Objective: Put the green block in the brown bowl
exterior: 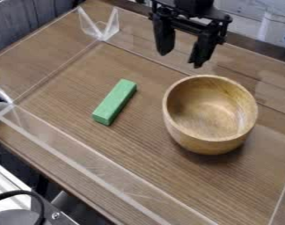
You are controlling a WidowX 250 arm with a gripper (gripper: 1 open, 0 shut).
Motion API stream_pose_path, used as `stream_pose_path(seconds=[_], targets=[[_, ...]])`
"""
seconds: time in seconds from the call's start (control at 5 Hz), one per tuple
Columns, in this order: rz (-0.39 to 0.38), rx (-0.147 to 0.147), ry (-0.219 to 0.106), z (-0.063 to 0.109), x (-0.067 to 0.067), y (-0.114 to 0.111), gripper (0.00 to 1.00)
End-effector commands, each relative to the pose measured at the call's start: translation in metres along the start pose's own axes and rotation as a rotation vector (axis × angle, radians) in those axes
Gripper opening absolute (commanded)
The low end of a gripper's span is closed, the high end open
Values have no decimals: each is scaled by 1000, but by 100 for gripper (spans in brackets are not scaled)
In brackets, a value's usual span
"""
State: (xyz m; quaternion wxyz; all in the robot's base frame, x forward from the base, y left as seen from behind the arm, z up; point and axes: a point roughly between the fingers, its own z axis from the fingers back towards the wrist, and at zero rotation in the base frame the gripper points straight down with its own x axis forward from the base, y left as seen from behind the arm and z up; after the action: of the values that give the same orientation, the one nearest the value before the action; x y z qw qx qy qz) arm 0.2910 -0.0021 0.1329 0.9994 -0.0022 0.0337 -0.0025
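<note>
The green block [114, 101] lies flat on the wooden tabletop, left of centre, its long side running diagonally. To its right stands the brown bowl [211, 112], upright, with nothing inside it. My gripper [184, 51] hangs at the top of the view, pointing down, above and behind the bowl's left rim. Its two black fingers [165, 39] stand apart with nothing between them, so it is open. It touches neither the block nor the bowl.
Low clear plastic walls [45, 97] fence the wooden table [133, 158] on the left, front and back. A clear bracket [104, 28] sits at the back left corner. Dark cables show at the bottom left outside the fence.
</note>
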Motion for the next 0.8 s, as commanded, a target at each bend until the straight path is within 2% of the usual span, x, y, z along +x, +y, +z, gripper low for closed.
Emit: stream_pose_path(seconds=[0.0,0.2,0.4,0.6], targets=[[10,6,-3,-1,-12,13,100],[23,12,-8,-8,-31,31,100],[36,12,-26,-12,-45,56,100],[48,6,-28,-23,-52,77,100]])
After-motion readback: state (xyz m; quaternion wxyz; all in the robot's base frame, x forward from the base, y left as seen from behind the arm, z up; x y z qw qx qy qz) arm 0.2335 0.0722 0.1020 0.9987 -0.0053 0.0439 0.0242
